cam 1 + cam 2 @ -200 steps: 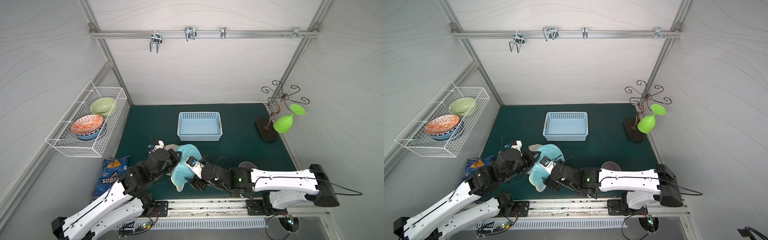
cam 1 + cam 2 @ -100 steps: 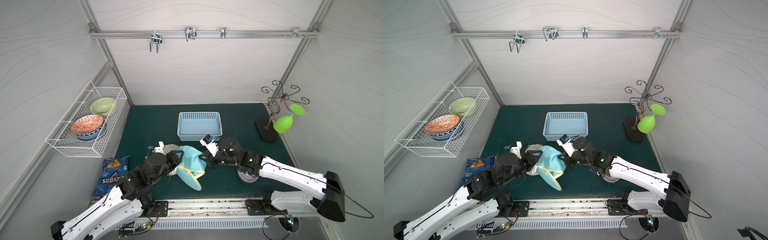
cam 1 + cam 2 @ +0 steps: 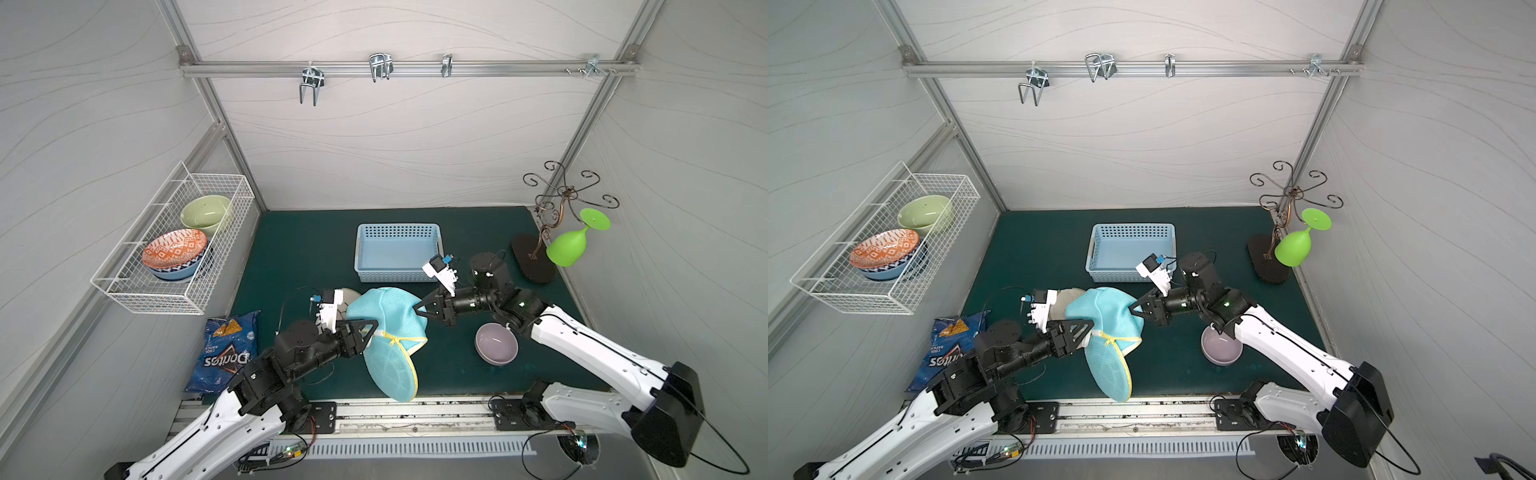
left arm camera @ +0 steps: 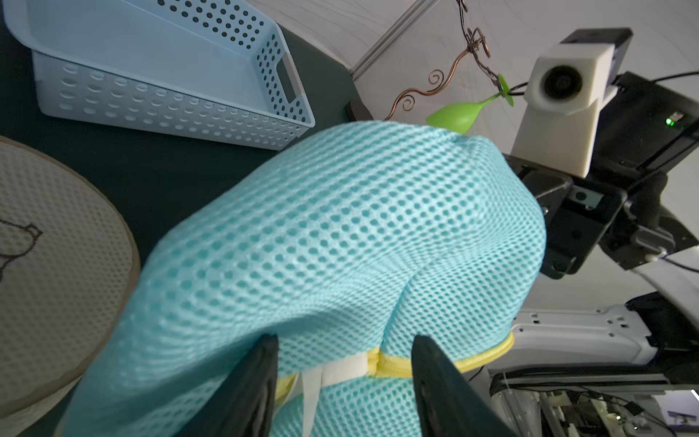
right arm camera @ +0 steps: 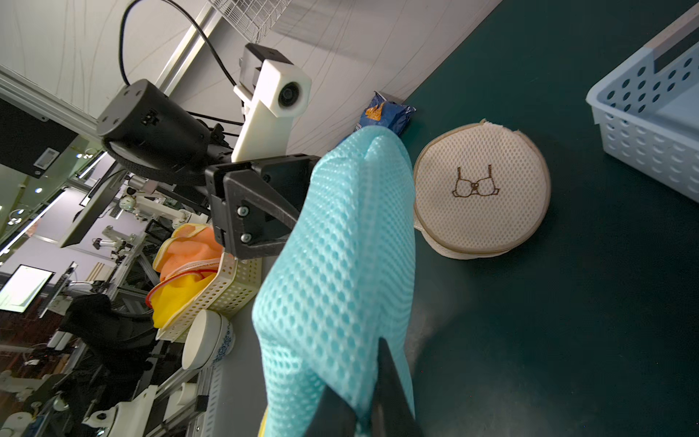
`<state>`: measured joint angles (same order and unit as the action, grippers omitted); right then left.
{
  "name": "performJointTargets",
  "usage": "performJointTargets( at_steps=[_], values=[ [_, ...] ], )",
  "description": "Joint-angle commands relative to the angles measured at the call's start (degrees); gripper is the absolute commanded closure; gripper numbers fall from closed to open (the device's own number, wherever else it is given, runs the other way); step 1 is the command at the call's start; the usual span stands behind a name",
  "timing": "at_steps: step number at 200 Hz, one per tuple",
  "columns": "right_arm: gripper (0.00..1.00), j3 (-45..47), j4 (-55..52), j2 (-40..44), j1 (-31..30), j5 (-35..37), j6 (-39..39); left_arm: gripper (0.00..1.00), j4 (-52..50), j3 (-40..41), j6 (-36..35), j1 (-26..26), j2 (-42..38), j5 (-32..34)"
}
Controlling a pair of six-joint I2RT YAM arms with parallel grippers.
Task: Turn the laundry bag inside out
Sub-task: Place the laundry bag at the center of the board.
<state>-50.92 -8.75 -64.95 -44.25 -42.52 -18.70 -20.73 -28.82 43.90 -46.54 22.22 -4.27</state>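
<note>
- The teal mesh bag [image 3: 386, 320] hangs above the front middle of the worktop [image 3: 299, 257], held up between the two arms, with its lower flap drooping toward the front edge.
- The right fingers [image 5: 387, 386] are clenched on the mesh on the side toward that arm.
- The left fingers [image 4: 435, 378] stand apart, released, with the bag's yellow zip seam showing in the gap.
- A cream pouch [image 3: 348, 296] lies just left of the bag, a blue basket [image 3: 397, 253] is farther back, and a purple bowl [image 3: 496, 343] sits beside the right arm.

In both top views the laundry bag [image 3: 386, 311] and the left wrist camera [image 3: 328, 309] hid most of the round pouch [image 3: 351, 296]; the right arm [image 3: 582, 340] covered the bowl's [image 3: 496, 349] far edge.
</note>
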Motion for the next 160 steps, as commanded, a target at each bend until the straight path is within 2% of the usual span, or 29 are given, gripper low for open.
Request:
performJointTargets(
  at_steps=[1,17,26,48,86,107,128,160],
  values=[
    [1.0,-0.9,-1.1,-0.4,0.9,-4.6,-1.6,0.39,-2.8,-2.5,-4.7,-0.2,-2.0,-0.8],
    [1.0,-2.4,-3.7,-2.2,2.2,-6.9,-1.4,0.38,-5.5,-3.8,-6.7,-1.8,-1.5,0.4],
    [1.0,-3.1,-4.1,-4.3,3.6,-10.6,-2.0,0.35,-6.8,-4.7,-7.6,-3.2,-0.9,2.8],
    [1.0,-1.9,1.9,-8.5,6.6,-16.5,-7.5,0.33,-8.8,-5.7,-9.7,-7.9,2.0,9.4],
    [1.0,1.0,8.5,-13.4,8.7,-20.8,-12.4,0.31,-8.7,-6.6,-11.6,-17.5,9.6,20.0],
    [1.0,3.0,15.8,-14.7,10.4,-23.5,-17.1,0.32,-10.4,-7.6,-10.4,-20.6,13.5,25.1],
    [1.0,3.1,17.0,-14.9,10.6,-24.2,-17.6,0.3,-12.8,-7.6,-8.9,-21.8,13.8,30.9],
    [1.0,3.6,18.1,-15.5,10.6,-24.9,-17.8,0.32,-10.0,-6.7,-8.8,-21.8,13.9,31.7]
  ],
)
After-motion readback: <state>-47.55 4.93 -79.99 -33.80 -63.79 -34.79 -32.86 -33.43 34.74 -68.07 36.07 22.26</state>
